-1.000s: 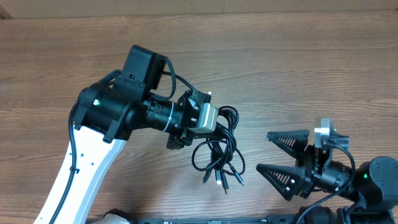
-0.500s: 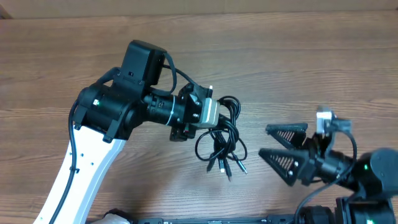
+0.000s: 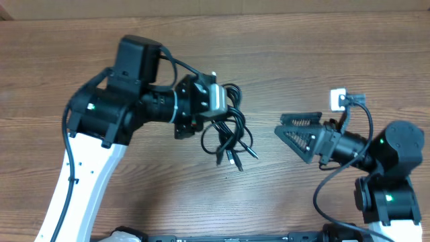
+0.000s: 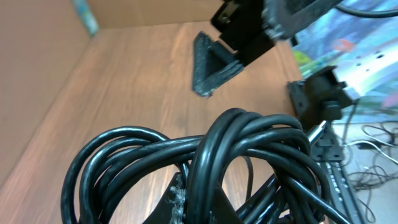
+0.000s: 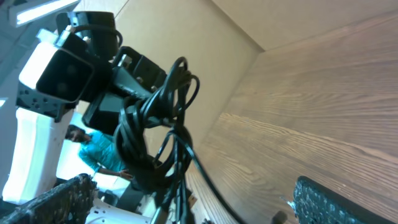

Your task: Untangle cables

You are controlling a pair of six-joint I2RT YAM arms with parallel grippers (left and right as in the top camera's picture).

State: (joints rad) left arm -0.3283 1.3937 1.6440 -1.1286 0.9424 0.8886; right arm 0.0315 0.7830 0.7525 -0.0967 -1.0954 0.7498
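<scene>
L gripper (image 3: 216,107) clamped on cables (image 3: 232,134) bunch, plug ends (image 3: 233,161) hanging over table (image 3: 302,60); R gripper (image 3: 297,134) jaws spread wide, empty, near bunch

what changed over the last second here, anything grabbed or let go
The left gripper carried the bunched cables up the overhead view and slightly left, the plug ends trailing along. The right gripper swung up and toward the bundle, rolling its wrist. Nothing was grabbed or released: the left stays shut on the cables, the right stays open and empty, and the cables remain tangled.
</scene>
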